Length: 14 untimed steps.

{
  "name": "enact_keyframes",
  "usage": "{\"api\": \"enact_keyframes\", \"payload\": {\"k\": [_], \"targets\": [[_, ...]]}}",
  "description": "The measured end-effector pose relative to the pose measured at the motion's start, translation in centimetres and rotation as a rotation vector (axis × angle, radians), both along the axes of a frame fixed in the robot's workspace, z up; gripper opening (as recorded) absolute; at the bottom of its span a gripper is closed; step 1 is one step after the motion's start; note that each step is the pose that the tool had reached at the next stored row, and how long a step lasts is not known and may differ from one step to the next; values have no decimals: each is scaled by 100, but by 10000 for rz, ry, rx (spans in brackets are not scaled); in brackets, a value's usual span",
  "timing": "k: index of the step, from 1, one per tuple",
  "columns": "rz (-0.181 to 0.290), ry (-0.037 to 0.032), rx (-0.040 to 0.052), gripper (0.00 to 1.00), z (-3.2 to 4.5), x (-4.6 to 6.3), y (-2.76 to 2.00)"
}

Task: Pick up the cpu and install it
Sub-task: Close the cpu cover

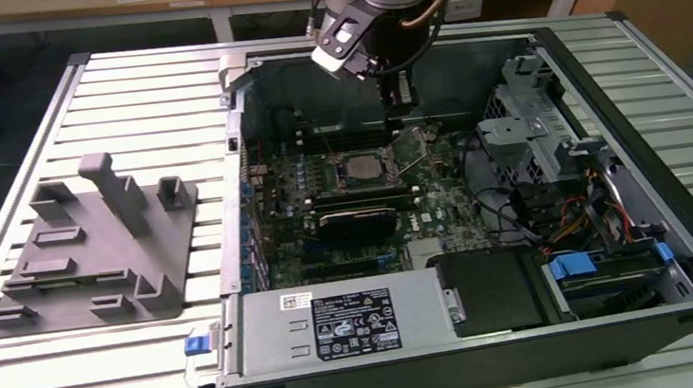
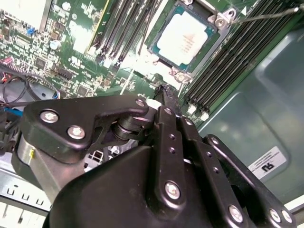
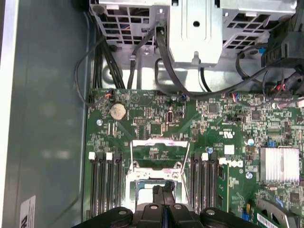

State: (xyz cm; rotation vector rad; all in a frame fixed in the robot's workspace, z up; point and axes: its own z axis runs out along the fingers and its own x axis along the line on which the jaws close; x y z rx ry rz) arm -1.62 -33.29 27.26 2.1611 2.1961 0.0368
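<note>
Inside the open computer case (image 1: 299, 94), your cpu (image 2: 186, 40) lies flat in the socket (image 2: 176, 72) on the green board (image 2: 80, 52). Your gripper (image 2: 164, 89) hangs just beside that socket, its fingers pressed together with nothing between them. On the bench (image 1: 120, 92), at the exterior view's left, the grey fixture (image 1: 91, 247) sits apart from the case.

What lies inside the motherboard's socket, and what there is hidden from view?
The cpu lies flat in the socket, pale metal top upward. Its underside and the socket's contacts are covered by the chip.
</note>
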Motion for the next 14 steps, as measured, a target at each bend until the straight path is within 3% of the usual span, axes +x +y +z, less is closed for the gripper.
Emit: {"api": "enact_keyframes", "payload": {"k": [14], "targets": [[0,1,-2,11,1,248,0]]}}
